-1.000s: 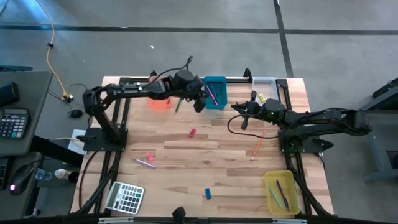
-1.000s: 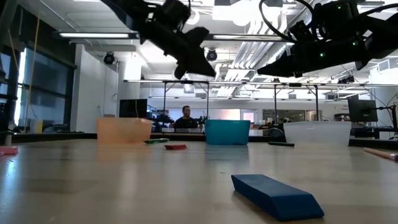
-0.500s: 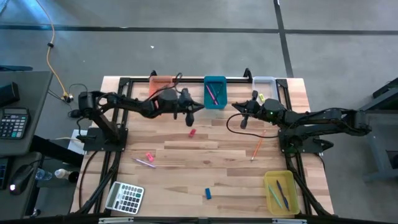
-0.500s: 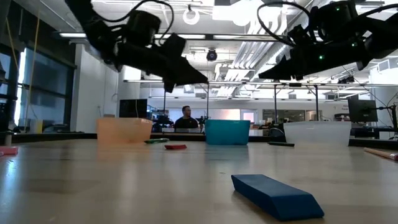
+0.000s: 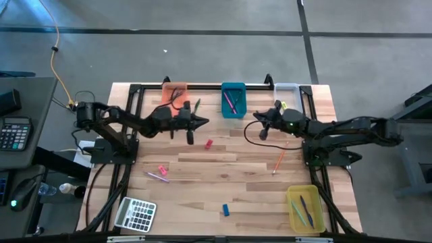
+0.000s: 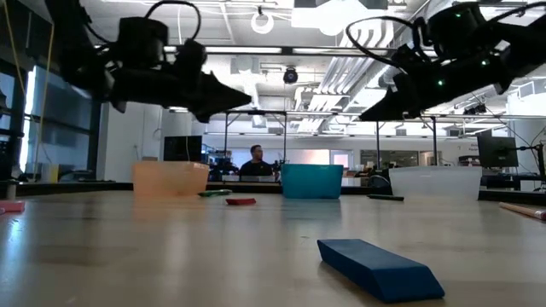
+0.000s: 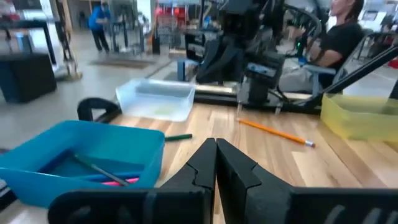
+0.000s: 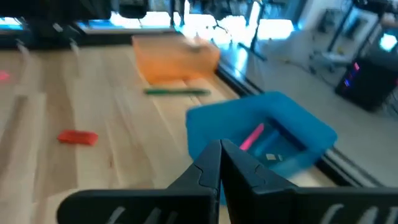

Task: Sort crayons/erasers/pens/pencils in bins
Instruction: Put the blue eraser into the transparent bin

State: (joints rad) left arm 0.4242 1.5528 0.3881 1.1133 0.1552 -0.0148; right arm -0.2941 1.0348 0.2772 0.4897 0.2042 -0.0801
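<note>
My left gripper [image 5: 204,121] hangs shut and holds nothing, level above the table near the orange bin [image 5: 174,92] and the green pencil [image 5: 196,106] that lies flat beside that bin. My right gripper [image 5: 255,115] hangs shut and holds nothing between the teal bin [image 5: 233,100] and the clear bin [image 5: 286,90]. The teal bin has a pink stick [image 8: 251,135] in it. On the tabletop lie a red eraser [image 5: 208,144], a pink eraser [image 5: 162,170], a blue eraser [image 6: 380,269], an orange pencil [image 5: 279,160] and a pale purple stick [image 5: 156,177]. The yellow bin [image 5: 304,208] holds pens.
A grey calculator [image 5: 135,214] lies at the near left corner. Black frame rails [image 5: 202,86] run along the far edge behind the bins. A cable [image 5: 251,135] loops under the right arm. A person sits in the room beyond the table [image 6: 253,159].
My left gripper has drawn back from above the gap between the orange and teal bins toward the table's left edge and has sunk. It has tipped from slanting down to level. Its fingers stay shut.
</note>
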